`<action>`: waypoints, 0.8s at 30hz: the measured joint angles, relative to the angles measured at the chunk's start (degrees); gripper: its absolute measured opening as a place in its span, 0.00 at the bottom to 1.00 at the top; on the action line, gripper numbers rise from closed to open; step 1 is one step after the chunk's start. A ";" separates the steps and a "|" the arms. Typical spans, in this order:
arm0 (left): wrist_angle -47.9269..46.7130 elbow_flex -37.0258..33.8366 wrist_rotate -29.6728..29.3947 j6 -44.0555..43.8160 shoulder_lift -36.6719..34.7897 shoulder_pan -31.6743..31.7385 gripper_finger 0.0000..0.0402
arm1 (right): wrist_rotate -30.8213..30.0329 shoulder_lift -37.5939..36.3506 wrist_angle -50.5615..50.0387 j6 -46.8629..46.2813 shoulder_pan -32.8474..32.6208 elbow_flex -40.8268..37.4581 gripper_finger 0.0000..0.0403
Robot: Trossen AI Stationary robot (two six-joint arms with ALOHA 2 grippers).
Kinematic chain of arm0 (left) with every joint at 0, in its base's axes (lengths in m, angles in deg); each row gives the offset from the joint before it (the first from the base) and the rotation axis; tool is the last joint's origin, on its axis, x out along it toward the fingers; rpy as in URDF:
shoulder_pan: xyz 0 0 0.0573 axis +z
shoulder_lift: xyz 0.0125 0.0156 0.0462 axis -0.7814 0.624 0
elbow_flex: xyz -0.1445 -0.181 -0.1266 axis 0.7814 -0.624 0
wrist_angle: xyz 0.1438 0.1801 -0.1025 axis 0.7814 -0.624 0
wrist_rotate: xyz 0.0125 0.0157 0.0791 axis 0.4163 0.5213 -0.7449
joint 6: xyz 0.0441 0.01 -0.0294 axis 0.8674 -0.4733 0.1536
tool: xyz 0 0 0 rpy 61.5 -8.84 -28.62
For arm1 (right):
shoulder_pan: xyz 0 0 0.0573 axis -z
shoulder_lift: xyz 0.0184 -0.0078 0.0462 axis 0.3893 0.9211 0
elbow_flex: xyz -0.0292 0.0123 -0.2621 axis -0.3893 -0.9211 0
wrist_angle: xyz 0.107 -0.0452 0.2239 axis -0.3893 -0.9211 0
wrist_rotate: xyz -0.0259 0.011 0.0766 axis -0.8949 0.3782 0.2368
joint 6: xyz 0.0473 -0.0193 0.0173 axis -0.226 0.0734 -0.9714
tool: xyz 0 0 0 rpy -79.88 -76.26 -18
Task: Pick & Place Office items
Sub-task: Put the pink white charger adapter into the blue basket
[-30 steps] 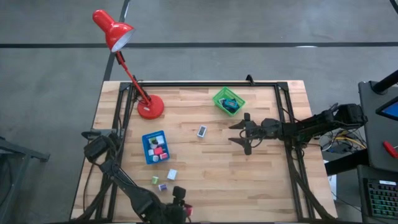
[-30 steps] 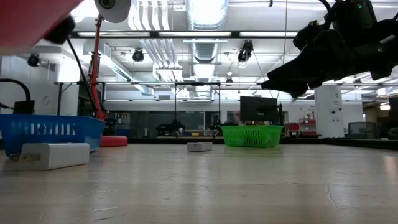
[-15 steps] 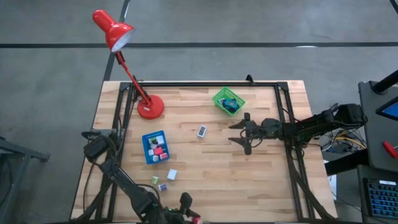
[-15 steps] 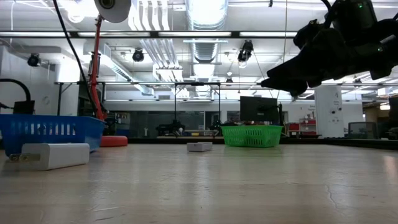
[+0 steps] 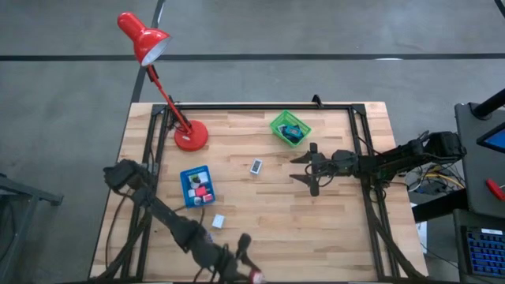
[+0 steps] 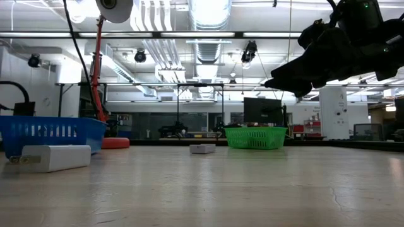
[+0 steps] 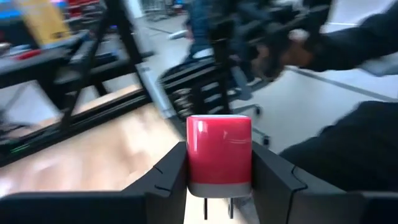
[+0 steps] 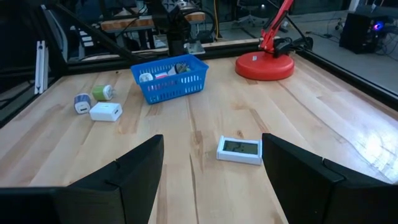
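The left gripper (image 7: 219, 186) is pinching a red block (image 7: 219, 154) between its fingers at the table's near edge. Several items already sit in the blue tray (image 5: 186, 177), with a white block (image 5: 218, 222) loose beside it. Ahead of the right gripper (image 8: 211, 174), whose fingers are spread and empty, lies a small white display unit (image 8: 240, 149); no writing is legible anywhere.

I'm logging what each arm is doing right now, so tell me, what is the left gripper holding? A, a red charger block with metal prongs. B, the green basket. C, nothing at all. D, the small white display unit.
A: in the left wrist view the left gripper is shut on a red charger block, prongs pointing down between the fingers, at the table's near edge.
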 joint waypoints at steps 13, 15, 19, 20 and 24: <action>9.13 -23.54 -10.66 0.01 -19.66 1.91 0.32 | -0.02 0.00 -0.01 0.23 0.00 -0.13 0.65; 9.08 -26.13 -11.88 -0.02 -22.14 1.99 0.32 | -0.04 0.00 0.04 0.22 0.00 -0.12 0.65; 9.41 -30.98 -14.87 0.18 -26.91 2.10 0.32 | -0.04 0.00 0.04 0.24 0.00 -0.13 0.65; 9.40 -32.28 -15.84 0.13 -28.07 2.13 0.32 | -0.04 0.00 0.02 0.24 0.00 -0.11 0.65; 9.48 -36.87 -19.50 0.02 -33.20 2.19 0.32 | -0.04 0.00 0.02 0.24 0.00 -0.13 0.65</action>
